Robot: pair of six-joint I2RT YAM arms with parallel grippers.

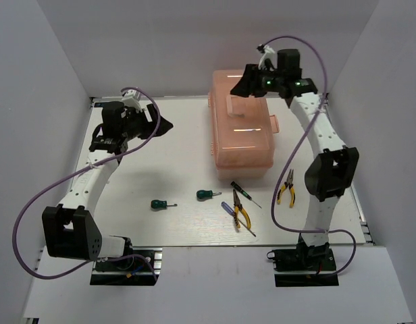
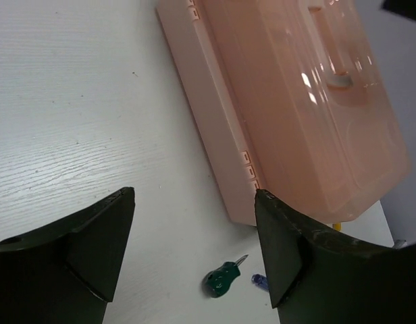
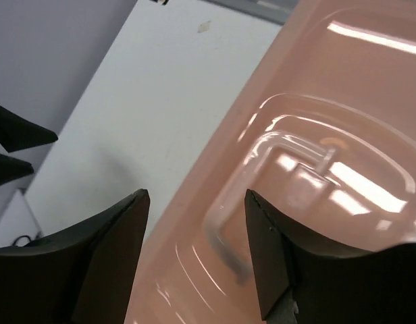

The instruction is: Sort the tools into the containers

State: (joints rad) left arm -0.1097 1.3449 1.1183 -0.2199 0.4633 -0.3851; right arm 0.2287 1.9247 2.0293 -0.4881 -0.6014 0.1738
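Translucent salmon-pink plastic toolbox (image 1: 240, 131) stands closed at the rear of the white table (image 1: 154, 169). All six tools lie loose on the table in front of it:

- two stubby green-handled screwdrivers (image 1: 163, 204) (image 1: 204, 195)
- thin dark screwdriver (image 1: 243, 193)
- blue-handled screwdriver (image 1: 227, 208)
- two yellow-and-black-handled pliers (image 1: 240, 214) (image 1: 286, 191)

Left gripper (image 1: 166, 125) hangs left of the toolbox, jaws wide, empty. Right gripper (image 3: 196, 196) hangs over the lid, jaws wide, empty.

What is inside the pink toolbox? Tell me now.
The toolbox is shut. Its cloudy pink lid shows only the moulded handle. Whatever lies inside is covered and cannot be made out.
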